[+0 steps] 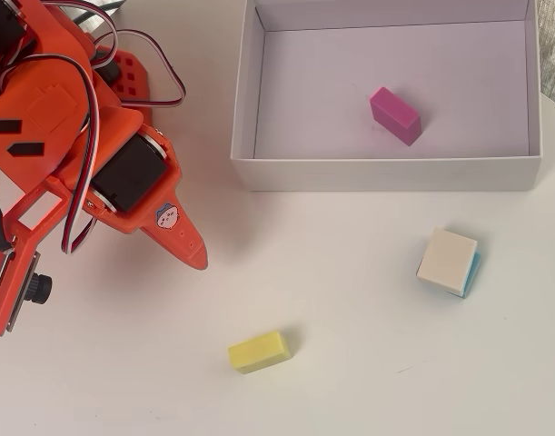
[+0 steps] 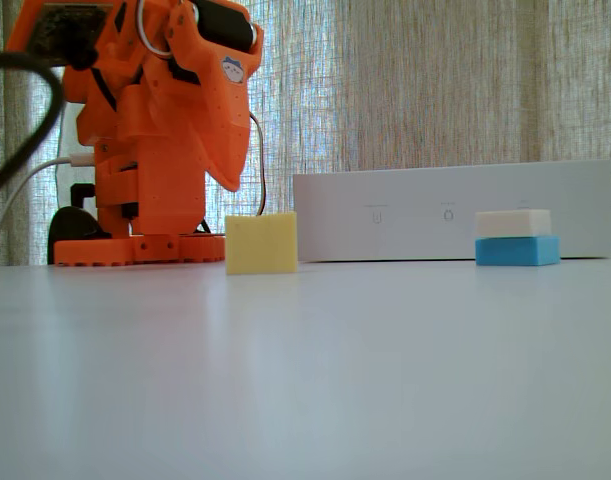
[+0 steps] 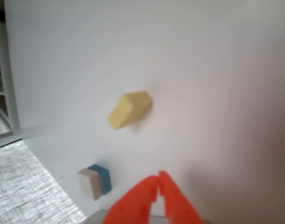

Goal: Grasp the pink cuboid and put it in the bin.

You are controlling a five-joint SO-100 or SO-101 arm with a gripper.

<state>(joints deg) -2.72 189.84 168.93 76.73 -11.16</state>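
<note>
in the overhead view you find the pink cuboid (image 1: pixel 395 114) lying on the floor of the bin (image 1: pixel 248 109), just in front of the floor's middle, turned at a slant and touching no wall; the bin fills the upper right of the table (image 1: pixel 350 363); your arm (image 1: pixel 68 154) is folded at the left edge, well apart from the bin; in the wrist view the gripper (image 3: pixel 158 179) has its orange tips pressed together with nothing between them; from those tips the yellow block (image 3: pixel 129 108) sits at about eleven o'clock and the cream-and-teal cube (image 3: pixel 94 182) at nine o'clock; in the fixed view the yellow block (image 2: pixel 261 242) stands just right of the arm's base (image 2: pixel 135 248), before the bin's front wall.
</note>
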